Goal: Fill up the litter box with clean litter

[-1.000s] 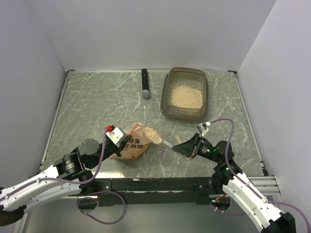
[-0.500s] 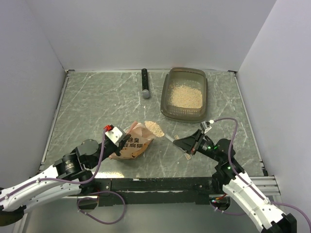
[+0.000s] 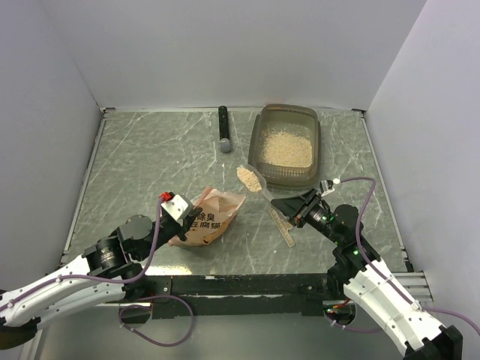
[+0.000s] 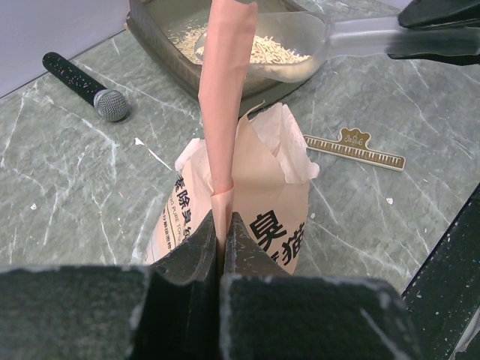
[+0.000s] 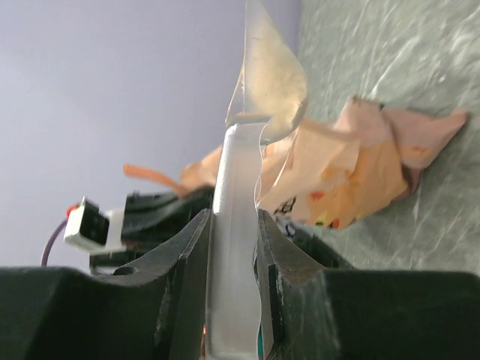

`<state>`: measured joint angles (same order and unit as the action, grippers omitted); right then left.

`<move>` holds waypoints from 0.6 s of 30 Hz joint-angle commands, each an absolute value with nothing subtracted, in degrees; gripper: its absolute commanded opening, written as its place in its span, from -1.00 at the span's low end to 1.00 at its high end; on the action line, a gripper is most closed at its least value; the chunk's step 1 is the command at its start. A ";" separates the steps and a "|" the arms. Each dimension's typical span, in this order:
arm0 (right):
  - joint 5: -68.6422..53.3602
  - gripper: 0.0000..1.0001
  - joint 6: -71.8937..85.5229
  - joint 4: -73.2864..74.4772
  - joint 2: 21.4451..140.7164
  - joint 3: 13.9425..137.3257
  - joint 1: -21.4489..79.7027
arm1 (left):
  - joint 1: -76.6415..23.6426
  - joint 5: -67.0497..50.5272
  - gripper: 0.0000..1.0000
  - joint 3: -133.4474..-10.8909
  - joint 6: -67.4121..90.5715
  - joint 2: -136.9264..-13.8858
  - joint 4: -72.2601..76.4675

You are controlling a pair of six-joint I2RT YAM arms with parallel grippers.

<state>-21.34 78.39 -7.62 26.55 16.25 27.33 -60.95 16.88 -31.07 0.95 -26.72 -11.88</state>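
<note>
The smoky litter box [image 3: 256, 142] stands at the back right with a layer of clean litter [image 3: 286, 148] inside. My right gripper [image 3: 291, 204] is shut on the handle of a clear scoop [image 3: 252, 179], which is loaded with pale granules and hovers just off the box's near left corner. In the right wrist view the handle sits between the gripper's [image 5: 234, 232] fingers. The orange-pink pouch [image 3: 211, 219] stands open on the table, and my left gripper [image 4: 223, 231] is shut on its edge. From the left wrist, the loaded scoop [image 4: 274, 51] hangs in front of the litter box [image 4: 156, 39].
A black microphone [image 3: 223, 130] lies at the back, left of the box. A small ruler [image 3: 283, 224] lies on the marble table under my right gripper. White walls close the table in on three sides.
My right gripper has lifted the loaded scoop out of the pouch and carried it back and right toward the litter box. The left gripper and pouch have stayed put.
</note>
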 commanded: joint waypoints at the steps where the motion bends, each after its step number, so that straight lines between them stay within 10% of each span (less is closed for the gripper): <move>1: -14.34 -1.00 79.54 -11.51 27.77 19.25 27.25 | -60.91 17.58 -0.98 -31.64 2.11 -25.84 -10.90; 18: 9.48 -1.00 75.68 -17.84 38.66 20.48 27.16 | -60.91 13.19 -0.98 -30.85 2.11 -22.86 -10.20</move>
<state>1.61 77.21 -12.05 35.55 16.78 27.33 -60.95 14.81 -30.63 1.13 -24.45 -12.75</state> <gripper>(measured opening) 0.336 0.046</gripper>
